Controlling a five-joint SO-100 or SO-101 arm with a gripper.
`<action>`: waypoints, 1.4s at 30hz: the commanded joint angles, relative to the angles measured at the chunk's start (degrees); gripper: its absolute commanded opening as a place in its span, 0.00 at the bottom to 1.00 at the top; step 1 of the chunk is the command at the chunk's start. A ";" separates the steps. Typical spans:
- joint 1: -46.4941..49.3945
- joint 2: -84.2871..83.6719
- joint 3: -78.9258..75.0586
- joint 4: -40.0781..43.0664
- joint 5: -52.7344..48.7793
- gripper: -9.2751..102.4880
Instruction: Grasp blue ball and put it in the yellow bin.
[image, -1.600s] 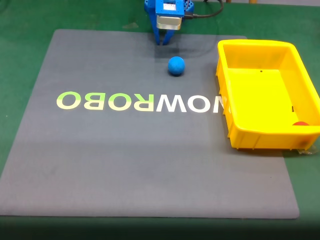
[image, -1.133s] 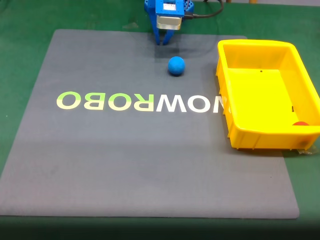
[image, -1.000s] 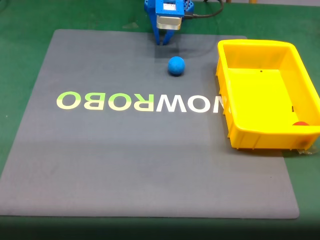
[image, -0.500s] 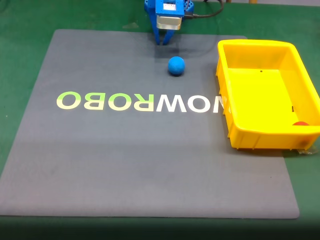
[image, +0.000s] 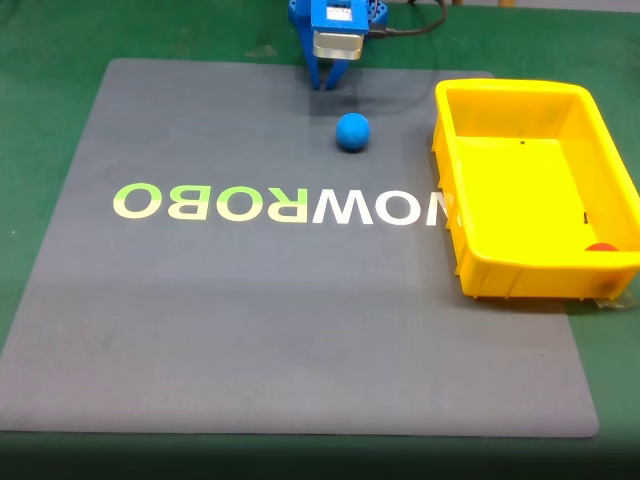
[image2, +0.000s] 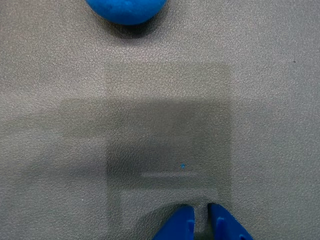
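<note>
The blue ball (image: 352, 132) rests on the grey mat, a short way in front of my gripper (image: 326, 84) in the fixed view. In the wrist view the ball (image2: 126, 10) is cut off by the top edge, well away from my gripper (image2: 201, 212), whose two blue fingertips stand almost together with nothing between them. The yellow bin (image: 450, 160) stands at the mat's right side, to the right of the ball.
A small red object (image: 600, 247) lies in the bin's near right corner. The grey mat (image: 250, 320) carries mirrored pale lettering (image: 280, 204) across its middle and lies on a green table (image: 50, 120). A black cable (image: 415, 25) runs behind the arm.
</note>
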 joint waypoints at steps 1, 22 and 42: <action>-0.26 0.70 1.85 0.53 -0.26 0.10; 1.14 -1.49 -0.88 -9.23 -13.80 0.33; -0.97 -51.77 -27.60 -36.30 -9.93 0.32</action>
